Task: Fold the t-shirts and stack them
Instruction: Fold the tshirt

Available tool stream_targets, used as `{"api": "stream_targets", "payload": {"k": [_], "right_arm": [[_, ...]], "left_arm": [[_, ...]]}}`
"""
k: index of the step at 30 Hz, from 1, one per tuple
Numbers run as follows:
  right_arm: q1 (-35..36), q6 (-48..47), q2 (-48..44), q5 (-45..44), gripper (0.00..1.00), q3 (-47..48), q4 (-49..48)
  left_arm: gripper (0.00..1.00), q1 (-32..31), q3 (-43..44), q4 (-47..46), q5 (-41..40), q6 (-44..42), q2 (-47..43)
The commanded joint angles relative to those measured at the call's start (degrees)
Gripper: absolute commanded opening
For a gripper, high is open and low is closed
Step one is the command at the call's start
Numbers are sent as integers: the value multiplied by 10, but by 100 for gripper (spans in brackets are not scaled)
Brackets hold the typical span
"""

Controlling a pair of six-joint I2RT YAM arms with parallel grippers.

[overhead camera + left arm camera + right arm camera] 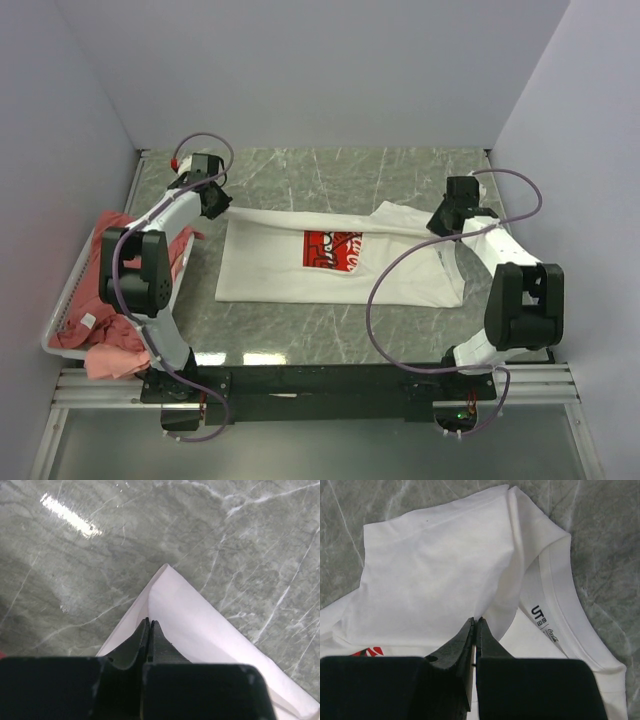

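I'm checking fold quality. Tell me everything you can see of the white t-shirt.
The white t-shirt is soft, cotton-looking fabric with a red chest print. It lies sideways on the grey marbled table, with its neckband and inner label at its right end. Its far edge runs taut between the left gripper and right gripper, both shut on the cloth.

One white t-shirt (290, 275) with red chest print (333, 250) lettered in white, black lettering on its neck label (540, 616), salmon-pink t-shirts (112, 345) at left in white wire basket (62, 300), grey-green marbled table (330, 180) with pale veins
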State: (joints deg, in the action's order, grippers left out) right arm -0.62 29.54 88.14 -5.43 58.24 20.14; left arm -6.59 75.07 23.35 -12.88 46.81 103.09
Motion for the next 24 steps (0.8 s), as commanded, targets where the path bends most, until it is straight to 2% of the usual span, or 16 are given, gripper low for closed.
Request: {"api": "stream_targets", "payload": {"k": [1,24], "right_arm": [[2,5,-35,-21,0,-8,-12],[2,15,-104,-10,0,-90,-14]], "left_arm": [[0,3,-18,-15,6,13,-35],[1,3,-86,-30,19,22,-85]]}}
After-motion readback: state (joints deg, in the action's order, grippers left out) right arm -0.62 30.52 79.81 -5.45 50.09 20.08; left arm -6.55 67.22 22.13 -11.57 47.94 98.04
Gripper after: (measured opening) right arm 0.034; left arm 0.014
